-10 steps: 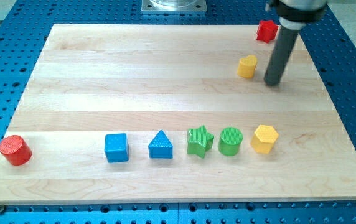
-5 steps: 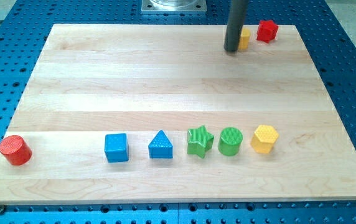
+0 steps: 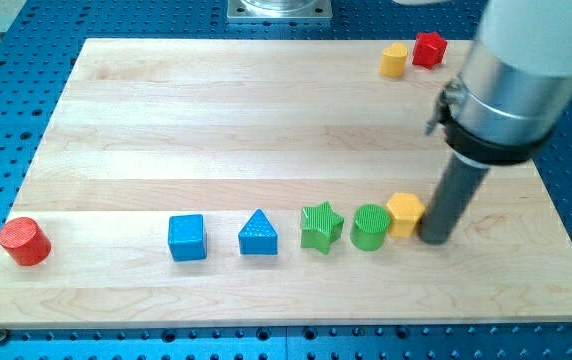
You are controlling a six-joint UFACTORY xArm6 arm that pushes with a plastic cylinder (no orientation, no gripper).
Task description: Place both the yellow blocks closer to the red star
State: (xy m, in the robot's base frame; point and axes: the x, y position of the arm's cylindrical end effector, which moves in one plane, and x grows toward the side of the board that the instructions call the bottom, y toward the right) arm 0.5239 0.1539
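Note:
The red star (image 3: 428,49) sits at the view's top right of the board. A yellow heart-shaped block (image 3: 394,60) lies just left of it, almost touching. A yellow hexagon (image 3: 404,214) lies low on the board, to the right of the green cylinder (image 3: 369,227) and touching it. My tip (image 3: 434,238) rests on the board right against the yellow hexagon's right side. The rod and arm rise to the view's upper right.
A row runs along the lower board: blue cube (image 3: 187,238), blue triangle (image 3: 257,234), green star (image 3: 320,226), then the green cylinder. A red cylinder (image 3: 23,241) stands at the far left. The wooden board (image 3: 216,130) lies on a blue perforated table.
My tip moved from the top beside the yellow heart down to the yellow hexagon's right side. The hexagon has shifted left and slightly up against the green cylinder.

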